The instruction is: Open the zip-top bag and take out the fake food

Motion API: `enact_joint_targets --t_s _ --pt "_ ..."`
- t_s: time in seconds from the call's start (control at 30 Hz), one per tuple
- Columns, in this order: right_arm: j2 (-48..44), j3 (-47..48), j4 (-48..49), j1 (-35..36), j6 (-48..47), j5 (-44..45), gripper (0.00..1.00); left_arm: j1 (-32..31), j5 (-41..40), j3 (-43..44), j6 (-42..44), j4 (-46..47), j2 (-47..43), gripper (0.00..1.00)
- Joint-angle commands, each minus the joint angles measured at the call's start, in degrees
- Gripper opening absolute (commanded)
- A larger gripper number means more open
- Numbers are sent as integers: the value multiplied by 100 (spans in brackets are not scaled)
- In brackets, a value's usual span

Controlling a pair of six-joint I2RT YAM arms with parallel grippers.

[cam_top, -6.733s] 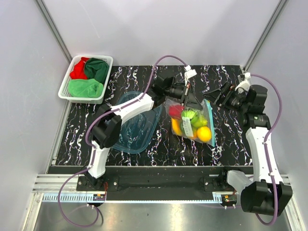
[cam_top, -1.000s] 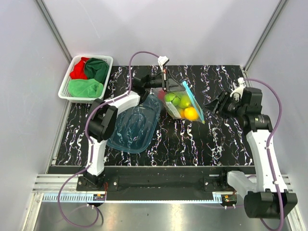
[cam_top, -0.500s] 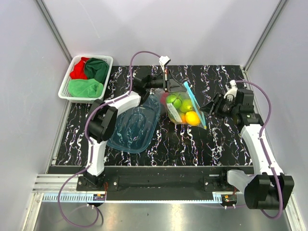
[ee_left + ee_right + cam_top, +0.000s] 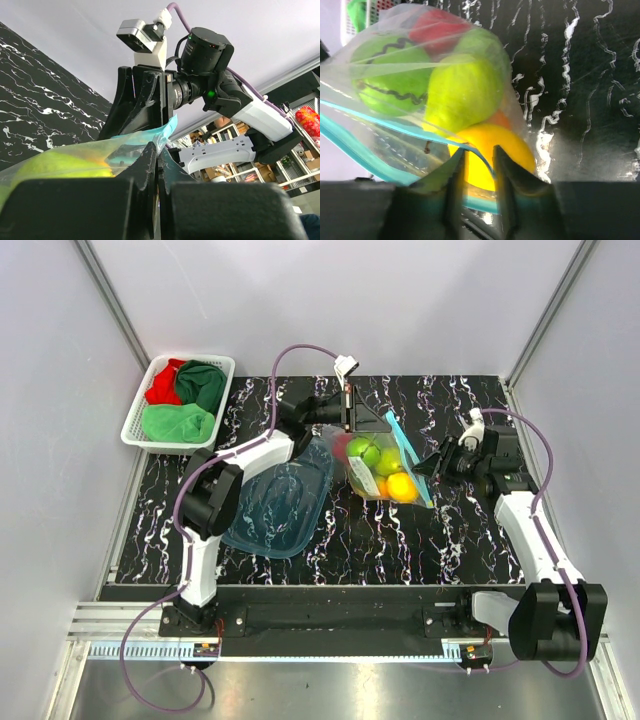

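Zip-top bag (image 4: 392, 443) above table (image 4: 450, 535) centre, fake food (image 4: 400, 486) inside. Left gripper (image 4: 157, 152) pinches bag corner. Right gripper (image 4: 479, 167) slightly parted, straddling zip strip. Blue tub (image 4: 280, 502) alongside. Basket (image 4: 133, 426) holds cloths (image 4: 180, 423).

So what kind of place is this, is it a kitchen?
Probably not a kitchen, more like a robot test booth: a left arm and a right arm bolted by a black marbled table, white walls, and fake food in a zip-top bag.
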Motion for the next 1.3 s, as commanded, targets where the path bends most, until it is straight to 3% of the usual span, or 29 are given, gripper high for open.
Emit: enact_joint_targets --t_s 0.0,0.1,0.23,0.37,0.5,0.63,0.73,0.87,0.97,1.1,1.2,1.27 --pt "-174 -1 290 101 39 -157 22 -106 18 74 22 424 -325 0" --pt "-473 51 -96 101 390 72 0 -194 -183 39 477 -136 -369 4" --pt "-860 428 -939 101 628 501 0 -238 -675 -320 1031 -814 -579 33" --pt "-1149 605 -1854 101 620 678 0 -291 -1211 -479 1663 -1631 -869 51" --pt "-1264 544 -2075 101 549 662 0 -474 -2245 -295 2823 -3621 -1370 59" --pt "-1379 675 -2137 101 549 529 0 -659 -3530 -277 3755 -4786 -2212 67" --pt "-1423 789 -2233 101 584 459 0 -809 -4655 -356 3976 -5543 -2748 73" --pt "-1432 807 -2260 101 567 371 0 -1186 -5632 -602 4266 -5860 -3339 70" --pt "-1432 807 -2251 101 558 327 0 -1984 -5940 -524 4810 -5860 -3489 54" --pt "-1388 851 -2251 101 532 222 0 -2548 -5827 -147 5408 -5992 -3016 29" --pt "-1405 886 -2277 101 505 160 0 -2979 -6063 73 5733 -6097 -2629 28" --pt "-1405 904 -2304 101 470 151 0 -3243 -6651 232 5892 -6255 -2305 29"
